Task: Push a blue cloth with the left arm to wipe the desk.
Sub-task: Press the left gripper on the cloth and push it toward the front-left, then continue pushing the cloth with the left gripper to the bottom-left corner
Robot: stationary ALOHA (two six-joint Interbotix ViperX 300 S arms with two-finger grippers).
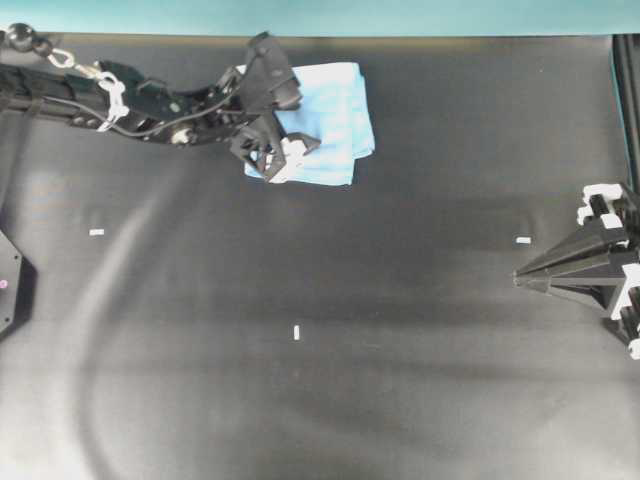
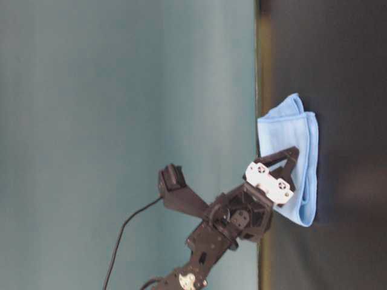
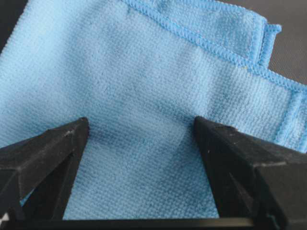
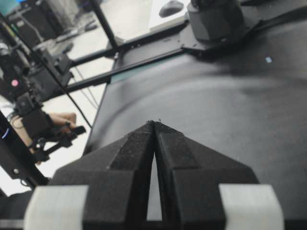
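Observation:
The blue cloth [image 1: 330, 120] lies folded on the desk [image 1: 300, 400] near its far edge, left of centre. It also shows in the table-level view [image 2: 296, 139] and fills the left wrist view [image 3: 144, 72]. My left gripper [image 1: 272, 125] points down onto the cloth's left part. Its jaws are open, one fingertip [image 3: 79, 127] on each side of a bare strip of cloth [image 3: 141, 122], both tips touching the fabric. My right gripper [image 1: 518, 278] lies at the right edge, shut and empty, tips together [image 4: 154, 122] well above the desk [image 4: 216, 105].
Three small white marks [image 1: 96, 232] [image 1: 297, 332] [image 1: 523, 240] are on the black sheet. A teal edge [image 1: 300, 15] runs along the far side just behind the cloth. A black mount [image 1: 10, 280] sits at the left edge.

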